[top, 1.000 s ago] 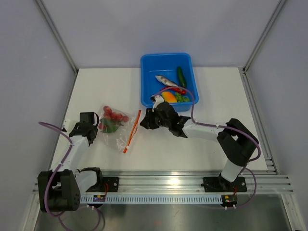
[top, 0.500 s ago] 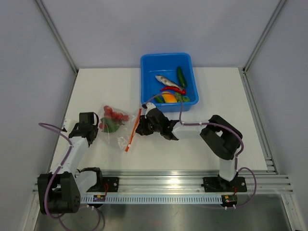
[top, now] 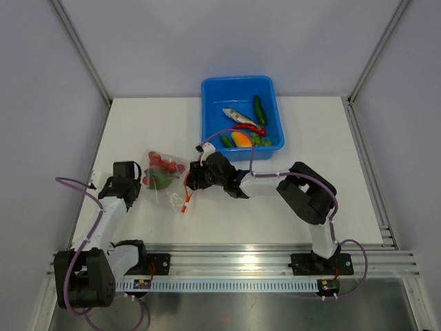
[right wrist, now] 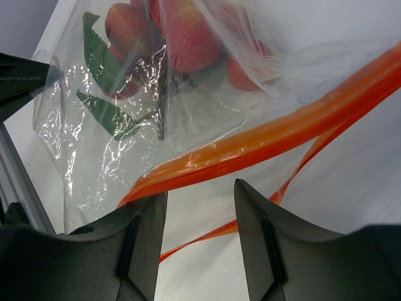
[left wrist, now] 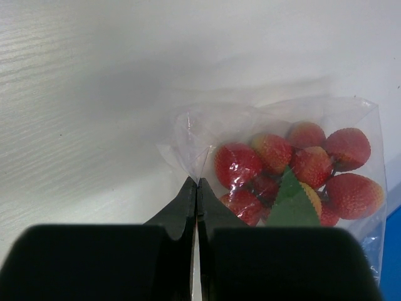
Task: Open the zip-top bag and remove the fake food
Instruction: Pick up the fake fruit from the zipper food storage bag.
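The zip-top bag [top: 164, 181] lies on the white table left of centre, its orange-red zip strip [top: 187, 190] on its right side. It holds a cluster of red balls [left wrist: 282, 164] with green leaves [right wrist: 99, 55]. My left gripper [top: 140, 182] is shut on the bag's left corner [left wrist: 197, 164]. My right gripper [top: 193, 181] is open at the bag's mouth. In the right wrist view the zip strip [right wrist: 282, 133] runs just beyond its fingertips [right wrist: 150, 207], with the mouth parted. More fake food lies in the blue tub [top: 210, 93].
The tub at the back centre holds a silvery fish [top: 234, 114], a green cucumber [top: 260, 110], a red chili [top: 248, 128], an orange pepper [top: 241, 138] and green pieces [top: 262, 141]. Metal frame rails border the table.
My right gripper has moved left from beside the tub to the bag's zip mouth. The left gripper has kept its hold on the bag's corner.
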`<state>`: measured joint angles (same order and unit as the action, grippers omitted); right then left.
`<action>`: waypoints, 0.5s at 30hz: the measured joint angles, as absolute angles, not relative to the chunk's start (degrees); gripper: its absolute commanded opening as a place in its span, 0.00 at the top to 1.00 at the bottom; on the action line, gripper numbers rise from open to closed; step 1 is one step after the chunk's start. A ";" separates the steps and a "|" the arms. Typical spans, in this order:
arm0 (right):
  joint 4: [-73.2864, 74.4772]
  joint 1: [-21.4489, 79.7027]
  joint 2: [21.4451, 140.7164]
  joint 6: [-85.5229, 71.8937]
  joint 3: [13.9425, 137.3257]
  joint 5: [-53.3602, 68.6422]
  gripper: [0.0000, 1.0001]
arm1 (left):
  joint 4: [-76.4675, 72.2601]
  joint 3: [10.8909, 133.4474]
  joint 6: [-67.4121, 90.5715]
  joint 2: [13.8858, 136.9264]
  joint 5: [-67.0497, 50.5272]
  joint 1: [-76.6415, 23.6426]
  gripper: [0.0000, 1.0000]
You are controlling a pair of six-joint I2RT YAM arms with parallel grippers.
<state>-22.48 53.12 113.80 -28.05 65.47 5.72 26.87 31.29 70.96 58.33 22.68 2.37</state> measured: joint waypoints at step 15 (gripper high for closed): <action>-35.16 53.23 118.15 -28.56 64.93 6.79 0.35 | 26.41 31.29 70.52 59.05 22.24 2.37 1.00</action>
<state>-35.16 53.23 118.15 -28.56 64.93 6.79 26.41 31.29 70.52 59.05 22.24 2.37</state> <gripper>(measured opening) 0.644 0.002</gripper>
